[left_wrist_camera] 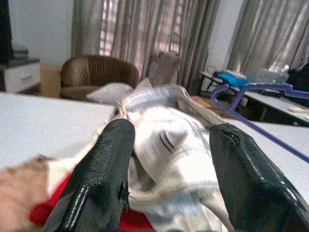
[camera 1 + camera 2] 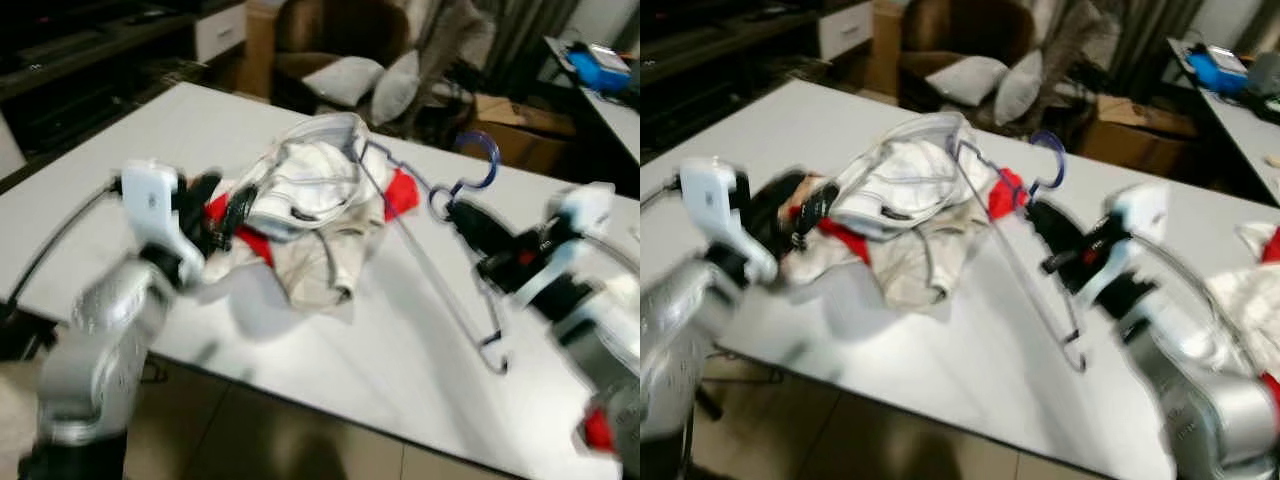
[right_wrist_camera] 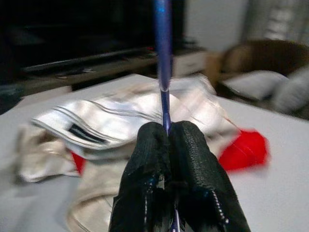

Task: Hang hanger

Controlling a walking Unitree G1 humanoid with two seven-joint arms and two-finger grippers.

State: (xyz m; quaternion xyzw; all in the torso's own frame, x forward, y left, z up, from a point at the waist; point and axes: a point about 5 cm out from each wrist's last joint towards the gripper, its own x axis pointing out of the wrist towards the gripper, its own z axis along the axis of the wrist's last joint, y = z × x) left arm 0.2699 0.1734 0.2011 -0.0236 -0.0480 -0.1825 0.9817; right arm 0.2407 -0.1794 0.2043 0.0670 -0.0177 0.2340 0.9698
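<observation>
A blue wire hanger (image 2: 440, 245) is held up above the white table (image 2: 120, 160), its hook (image 2: 478, 160) raised at the far side and one end free in front of a white, beige and red garment (image 2: 310, 215). My right gripper (image 2: 455, 213) is shut on the hanger just below the hook; the right wrist view has the blue wire (image 3: 163, 58) rising from between the pressed fingertips. My left gripper (image 2: 222, 210) is open at the garment's left side, with its black fingers (image 1: 104, 169) spread either side of the white cloth (image 1: 169, 159).
A brown armchair with grey cushions (image 2: 345, 75) stands beyond the table's far edge, next to a cardboard box (image 2: 515, 130). A dark TV cabinet (image 2: 90, 60) runs along the left. Another table with a blue object (image 2: 600, 70) sits at far right. More cloth (image 2: 1255, 290) lies by my right arm.
</observation>
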